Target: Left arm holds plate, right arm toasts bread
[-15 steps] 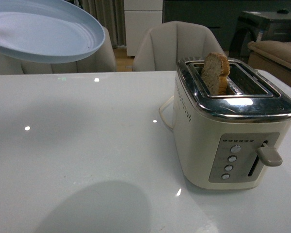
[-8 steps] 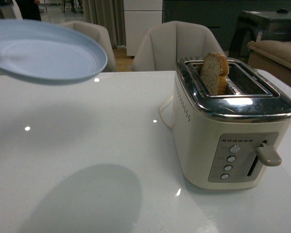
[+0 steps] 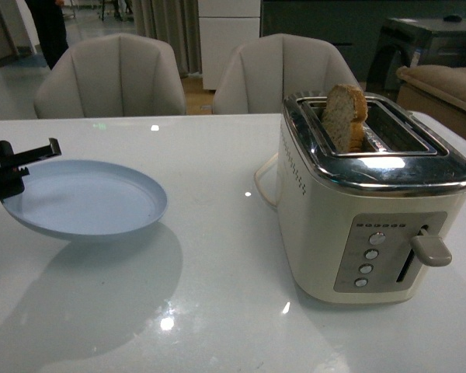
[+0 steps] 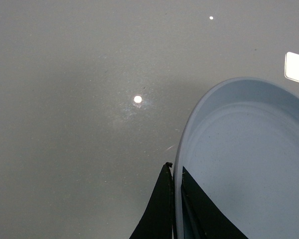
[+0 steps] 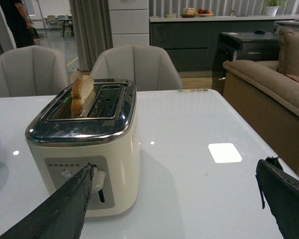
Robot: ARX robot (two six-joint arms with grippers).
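Left hand (image 3: 19, 159) clamped on the rim of the plate (image 3: 89, 202), one finger (image 4: 159, 209) outside the rim and one inside, seen in the left wrist view. Plate sits at 9 o'clock in the front view, low over the white worktop (image 3: 217, 311), slightly tilted; cannot tell if its underside touches the surface. Plate has nothing on it. Right hand (image 5: 174, 199) spread wide, gripping nothing, fingers (image 5: 65, 209) apart at the frame edges in the right wrist view, facing the toaster's (image 3: 357, 225) control side. Toaster at 3 o'clock in the front view, well apart from the plate. Bread (image 3: 343, 116) stands upright in the slot nearer the plate, top half sticking out. Lever (image 3: 429, 249) sits near the top of its slot. Two chairs (image 3: 113, 78) behind the worktop at 12 o'clock.
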